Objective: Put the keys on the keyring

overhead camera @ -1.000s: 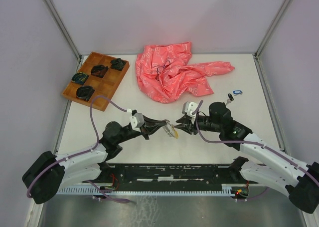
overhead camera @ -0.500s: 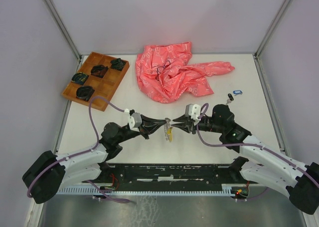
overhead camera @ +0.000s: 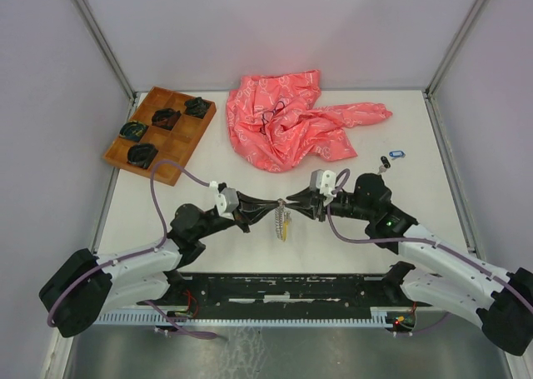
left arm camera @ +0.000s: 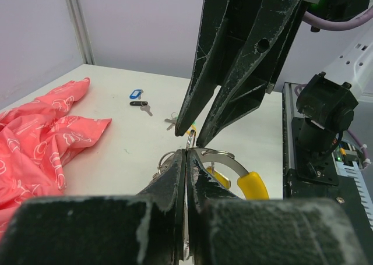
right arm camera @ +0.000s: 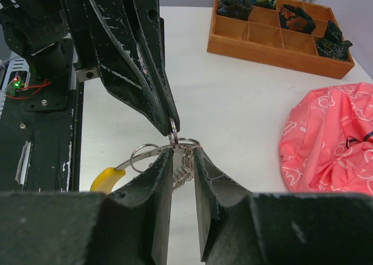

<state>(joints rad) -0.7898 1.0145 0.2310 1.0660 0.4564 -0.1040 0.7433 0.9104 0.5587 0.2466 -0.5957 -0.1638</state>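
Overhead first: the two grippers meet tip to tip on the arm-base side of the pink cloth (overhead camera: 287,125), clear of its hem. The left gripper (overhead camera: 277,202) comes in from the left and the right gripper (overhead camera: 292,201) from the right. The keyring (overhead camera: 282,217) dangles right where they meet, with a yellow key (overhead camera: 287,227) low in the bunch. Off the cloth's right side, well away from the grippers, a blue-tagged key (overhead camera: 396,154) and a black-headed key (overhead camera: 384,163) lie on the table (overhead camera: 433,179). A wooden tray (overhead camera: 193,146) sits off the cloth's left side.

Left wrist cam: the left fingers (left arm camera: 169,183) are pressed flat together with the ring's wire pinched in the seam, so that one's clamped on the keyring. The right gripper's tips hang in from above, set narrow, straddling the ring. The yellow key's head shows on the side away from the cloth.

Right wrist cam: the right fingers (right arm camera: 157,177) are only a little apart, and the ring's stacked coils show just beyond the gap, so they're still closing, not yet gripping the ring. The left gripper's tip bites the ring just above. The yellow key hangs on the side away from the cloth.
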